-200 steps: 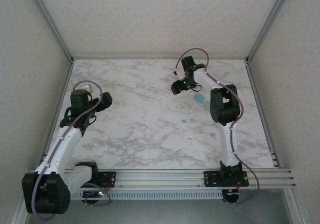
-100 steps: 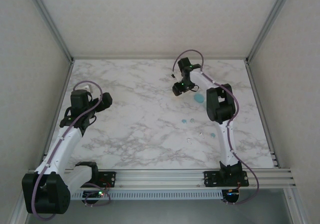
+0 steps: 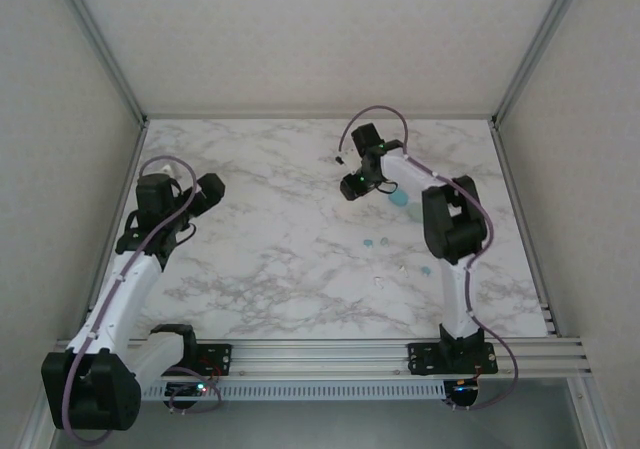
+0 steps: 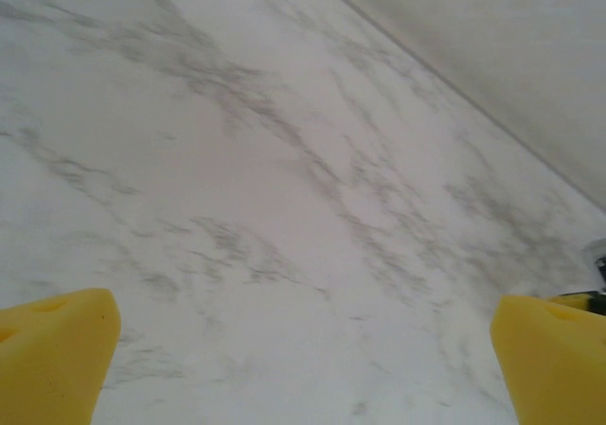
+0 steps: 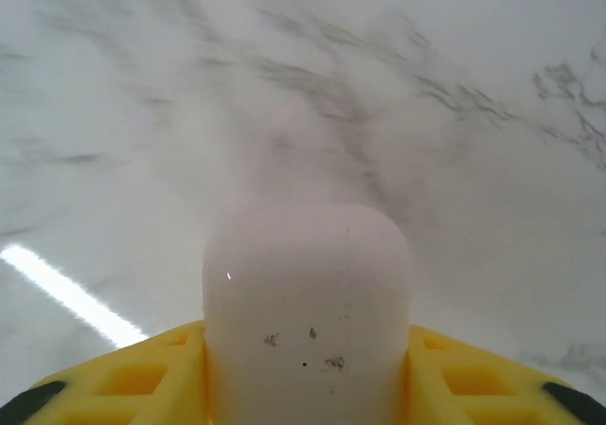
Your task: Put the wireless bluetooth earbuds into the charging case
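A flat turquoise patch lies on the marble table just right of my right gripper (image 3: 350, 185). Two tiny teal earbuds (image 3: 368, 243) (image 3: 383, 239) lie apart from it, nearer the front. In the right wrist view my right gripper (image 5: 308, 359) has its yellow fingers (image 5: 151, 378) pressed on both sides of a white rounded piece (image 5: 308, 274), which is the charging case. At the left of the table my left gripper (image 3: 208, 187) stands wide open. In its wrist view the left gripper (image 4: 303, 368) has bare marble between its pads (image 4: 57, 349).
Tiny white specks (image 3: 402, 264) (image 3: 378, 281) lie in front of the earbuds. A small white part (image 3: 166, 167) sits on the left arm's gripper mount. Metal frame posts and walls bound the table (image 3: 280, 219) on three sides.
The right gripper has narrowed its jaws onto the white piece and shifted slightly left. The left arm has swung its gripper a little farther back.
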Robot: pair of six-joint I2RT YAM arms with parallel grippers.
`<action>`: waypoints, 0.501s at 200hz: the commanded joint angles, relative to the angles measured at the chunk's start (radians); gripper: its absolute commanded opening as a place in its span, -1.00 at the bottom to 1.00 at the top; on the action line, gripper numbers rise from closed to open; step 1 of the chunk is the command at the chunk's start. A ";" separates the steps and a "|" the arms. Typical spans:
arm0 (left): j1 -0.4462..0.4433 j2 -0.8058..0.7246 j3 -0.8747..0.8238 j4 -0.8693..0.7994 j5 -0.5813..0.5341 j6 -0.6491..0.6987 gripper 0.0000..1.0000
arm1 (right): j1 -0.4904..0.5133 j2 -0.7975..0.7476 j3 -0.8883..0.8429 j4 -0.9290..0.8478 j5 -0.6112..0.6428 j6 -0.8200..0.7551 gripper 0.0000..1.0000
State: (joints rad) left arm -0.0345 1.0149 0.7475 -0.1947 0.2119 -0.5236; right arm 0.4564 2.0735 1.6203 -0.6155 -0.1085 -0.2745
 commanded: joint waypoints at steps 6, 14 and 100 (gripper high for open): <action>-0.010 0.043 0.050 0.107 0.228 -0.150 0.99 | 0.074 -0.297 -0.147 0.225 -0.133 -0.030 -0.25; -0.028 0.052 0.059 0.135 0.260 -0.168 0.95 | 0.100 -0.369 -0.205 0.275 -0.143 -0.059 -0.25; -0.330 0.096 0.281 0.099 0.434 0.002 0.66 | 0.281 -0.807 -0.511 0.503 -0.084 -0.429 -0.28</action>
State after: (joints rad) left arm -0.3092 1.0943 0.9630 -0.0898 0.5537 -0.6010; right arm 0.7162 1.3029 1.1252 -0.1589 -0.2420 -0.5968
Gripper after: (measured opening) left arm 0.846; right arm 0.443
